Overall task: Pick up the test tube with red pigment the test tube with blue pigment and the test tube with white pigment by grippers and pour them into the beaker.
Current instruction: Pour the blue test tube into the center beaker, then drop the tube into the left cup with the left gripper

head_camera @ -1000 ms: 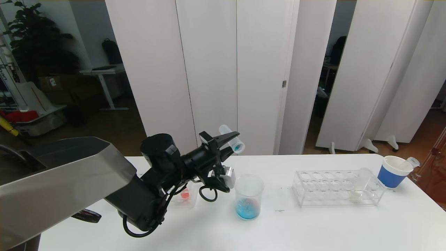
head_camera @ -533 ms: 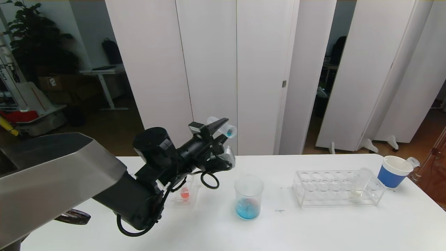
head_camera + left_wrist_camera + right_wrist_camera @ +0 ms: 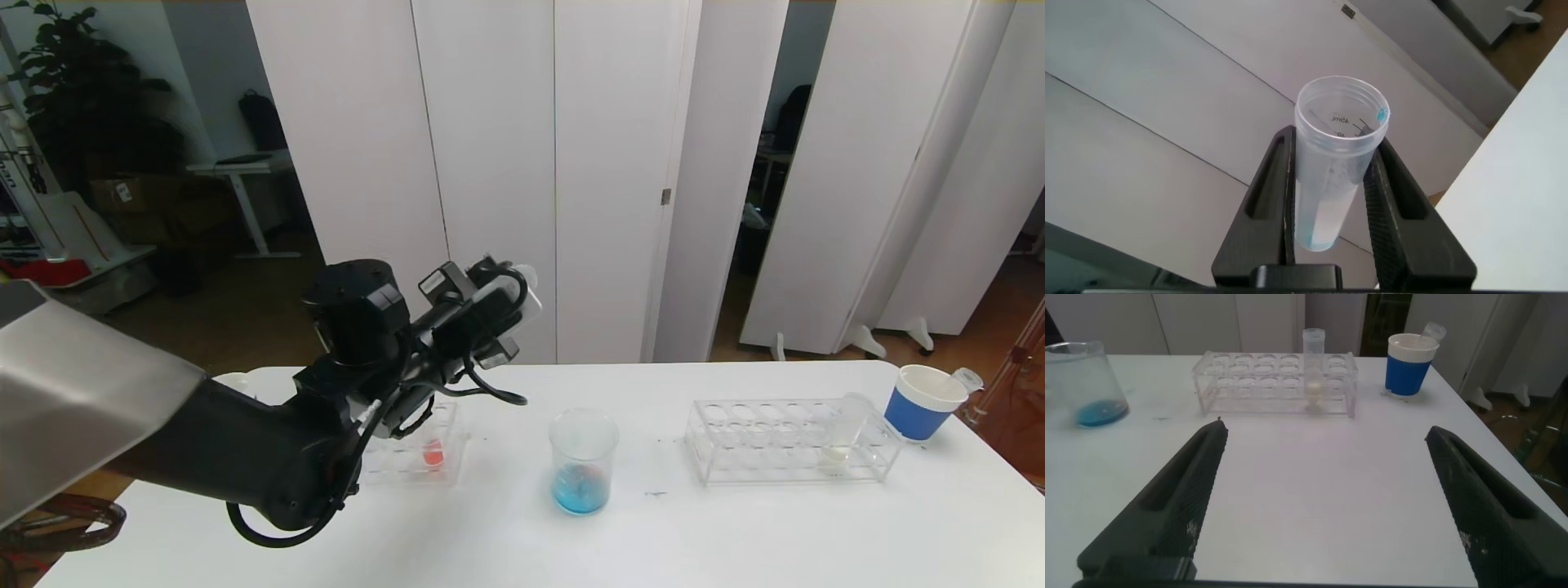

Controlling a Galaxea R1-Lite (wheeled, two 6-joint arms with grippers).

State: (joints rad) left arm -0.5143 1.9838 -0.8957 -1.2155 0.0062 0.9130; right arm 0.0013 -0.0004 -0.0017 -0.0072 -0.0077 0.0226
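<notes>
Blue step looks finished; white tube judged next.

Left pincer [image 3: 1327, 208] raised above the tabletop's [image 3: 735, 531] far-left part, clamped on the blue tube [image 3: 1333, 163]. Tube nearly drained: only a thin blue trace near its bottom and a drop at the rim.

Small rack [image 3: 412, 445] near the far-left edge, beneath that arm, holds a tube with orange-red liquid [image 3: 433, 454].

Beaker [image 3: 582, 461] at mid-tabletop, upright, blue liquid pooled in its bottom.

Long rack [image 3: 788, 441] toward the right edge carries the white tube [image 3: 841, 433], upright in the second slot from the right end, pale liquid at its bottom.

Blue cup [image 3: 927, 402] at the far-right corner, with an empty-looking tube leaning inside.

Right pincer [image 3: 1331, 506] low over the near right part, spread wide, holding nothing.

Next move, by my reading: set the spent tube down, then close on the white tube above the rack without tipping it.
</notes>
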